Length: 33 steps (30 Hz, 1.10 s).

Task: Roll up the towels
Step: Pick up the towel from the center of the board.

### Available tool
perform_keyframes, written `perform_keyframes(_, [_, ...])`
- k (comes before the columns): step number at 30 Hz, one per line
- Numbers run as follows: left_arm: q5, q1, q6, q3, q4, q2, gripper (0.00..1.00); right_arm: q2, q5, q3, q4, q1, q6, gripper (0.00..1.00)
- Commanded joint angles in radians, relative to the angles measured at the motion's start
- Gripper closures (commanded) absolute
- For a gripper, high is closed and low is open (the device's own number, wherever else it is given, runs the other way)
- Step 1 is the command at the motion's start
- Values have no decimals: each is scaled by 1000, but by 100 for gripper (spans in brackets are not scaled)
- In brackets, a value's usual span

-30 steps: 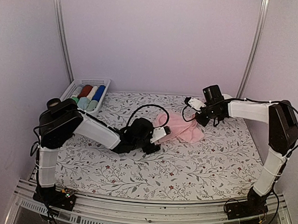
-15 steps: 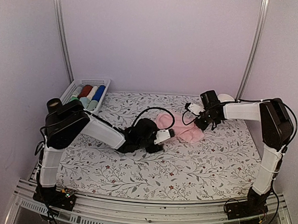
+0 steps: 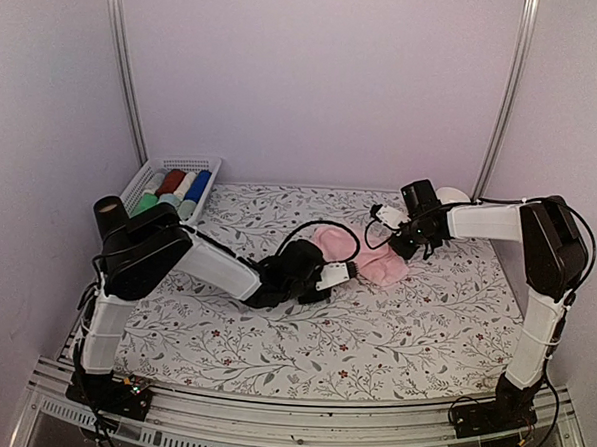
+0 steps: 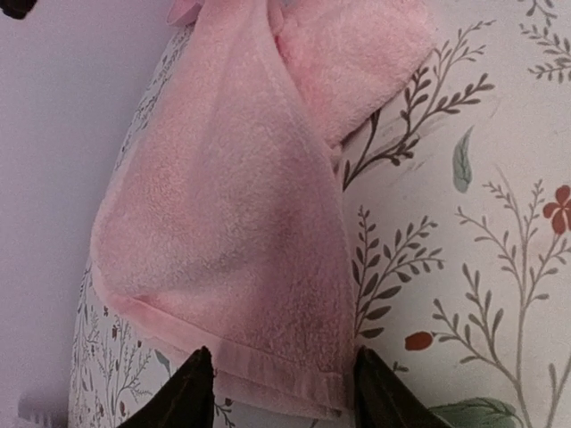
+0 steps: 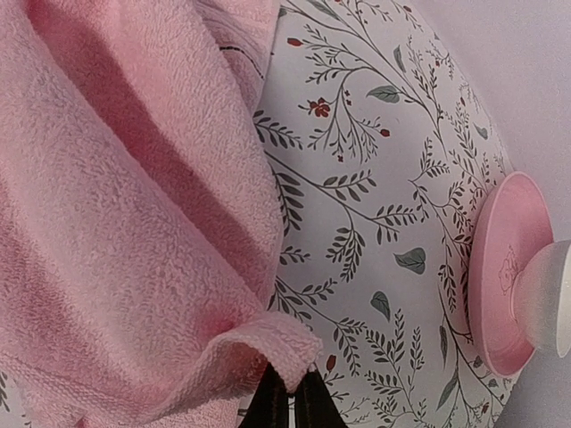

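Note:
The pale pink towel (image 3: 369, 259) lies crumpled on the flowered table cover right of centre. My left gripper (image 3: 342, 274) is low at its near left edge. In the left wrist view it (image 4: 281, 397) is open, and the towel's hem (image 4: 268, 366) lies between the two fingertips. My right gripper (image 3: 392, 228) is at the towel's far right corner. In the right wrist view it (image 5: 290, 397) is shut on a folded-over corner of the pink towel (image 5: 116, 232). A pale mint roll (image 3: 167, 206) lies in the basket at the far left.
A white basket (image 3: 207, 165) at the far left holds several rolled cloths, among them dark red, white and blue ones. A pink saucer (image 5: 500, 276) with a white cup (image 5: 546, 303) stands just beyond the right gripper, near the back wall (image 3: 452, 196).
My left gripper has slid right along the table to the towel's near edge. My right gripper has dropped a little, and the towel lies crumpled much as before.

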Motion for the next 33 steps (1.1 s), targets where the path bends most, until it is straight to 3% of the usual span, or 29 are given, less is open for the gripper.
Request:
perform_keyframes(1, [-75,-17,33,18,-39,57,51,-3,0,24,15,-5,15,97])
perform_keyframes(4, [-82,-18,24,1,-40,52,60,-4,-3,23,15,-5,14,97])
perform_keyframes(8, [-70,-18,4,-23,-32,32,79,-1,-4,23,15,-5,15,97])
perform_keyframes(15, [-24,-17,-22,-32,-30,-3,100,-2,-9,23,15,-6,14,97])
perform_keyframes(23, [-9,-11,-104,10,-51,-60,100,-13,-44,18,15,-6,8,95])
perform_keyframes(30, [-1,-3,-230,30,-106,-146,100,-56,-116,5,15,-6,-12,77])
perform_keyframes(33, [15,0,-281,48,-156,-166,100,-69,-137,-1,14,-5,-20,75])
